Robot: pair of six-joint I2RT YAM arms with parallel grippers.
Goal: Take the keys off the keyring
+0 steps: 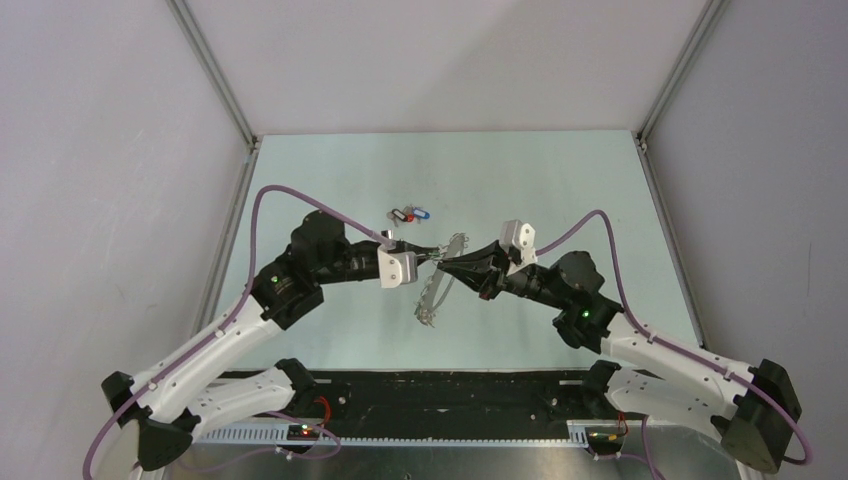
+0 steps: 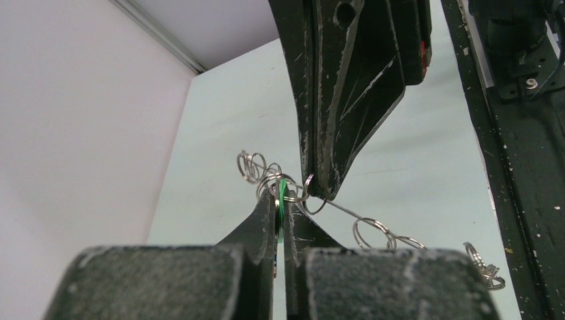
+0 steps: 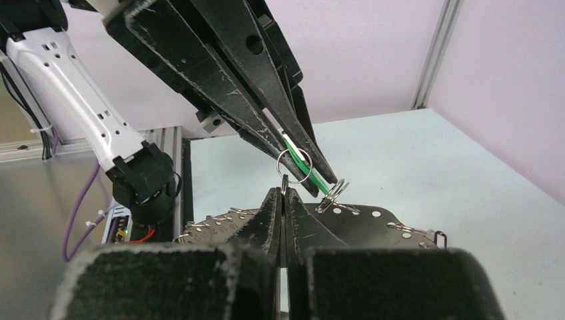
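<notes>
The keyring (image 1: 437, 295) hangs tilted above the table between both grippers. In the right wrist view it is a dark plate (image 3: 363, 225) with holes along its rim, fringed with small silvery rings (image 2: 376, 232). My left gripper (image 2: 280, 191) is shut on a green-headed key (image 2: 282, 200); the same key (image 3: 308, 168) shows between the left arm's fingers in the right wrist view. My right gripper (image 3: 284, 192) is shut on a small silver ring (image 3: 285, 181) at that key's tip. The two grippers' tips meet at the keyring's upper part (image 1: 440, 260).
A loose cluster of keys with blue, red and black heads (image 1: 410, 214) lies on the table beyond the grippers. White walls and metal posts (image 1: 215, 75) enclose the table. A black strip (image 1: 450, 395) runs along the near edge by the arm bases.
</notes>
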